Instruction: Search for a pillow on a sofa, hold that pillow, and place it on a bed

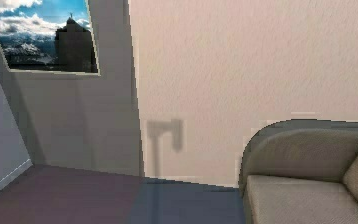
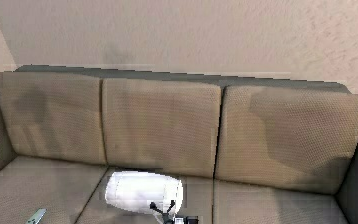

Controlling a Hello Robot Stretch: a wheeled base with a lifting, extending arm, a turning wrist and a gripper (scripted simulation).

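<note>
White pillow [image 2: 140,190] lies mid seat on sofa [image 2: 162,120]; gripper [image 2: 167,211] shows at sofa front w/ pillow behind, so I can't tell its grip or load. I'd ease in slow, centre on pillow, then lift.

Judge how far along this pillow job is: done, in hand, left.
Done: the search; a white pillow lies on the sofa seat. In hand: the gripper shows near the pillow; whether it holds anything cannot be told. Left: lifting it and placing it on a bed.
</note>
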